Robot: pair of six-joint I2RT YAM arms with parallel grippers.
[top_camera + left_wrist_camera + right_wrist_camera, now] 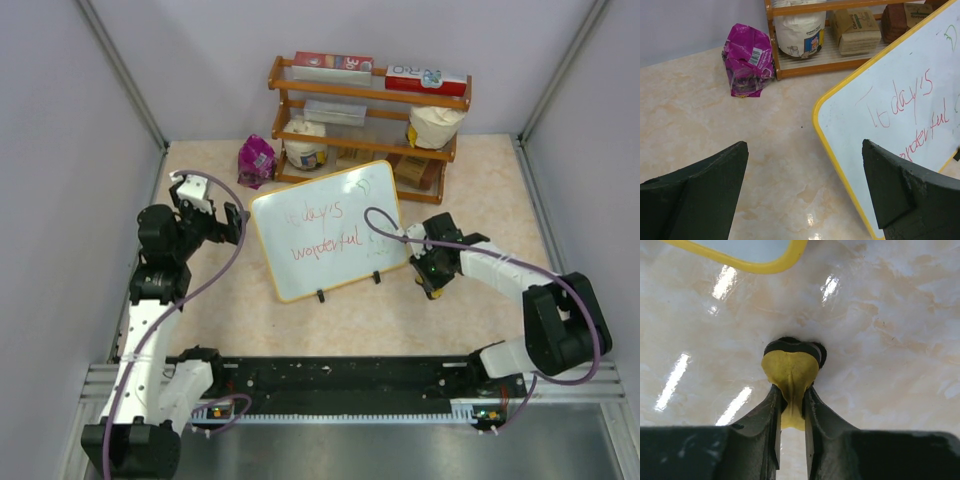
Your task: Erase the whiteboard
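- The surface is a glossy beige marbled tabletop; light glare is seen on it in both wrist views.
- The space is closed in by plain pale grey walls, with slanted aluminium posts at the rear corners.
- A black rail is fixed along the near edge, where the 2 arm bases are mounted.
- The large white rectangular whiteboard with a thin yellow-orange frame is stood on 2 small black feet near the middle of the tabletop, turned at an angle, between the 2 arms.
- Red handwriting is seen across the board, with faint green marks near its right side.
- A wooden tiered rack is placed behind the board against the back wall; boxes, bags and jars are kept on it.
- A crumpled purple foil bag is left on the tabletop just beside the rack's left end.
- The left gripper is held above the tabletop by the board's left edge, its fingers spread wide with nothing between them.
- The right gripper is clamped on a small yellow soft pad with a black layer, near the board's lower right corner but apart from it.
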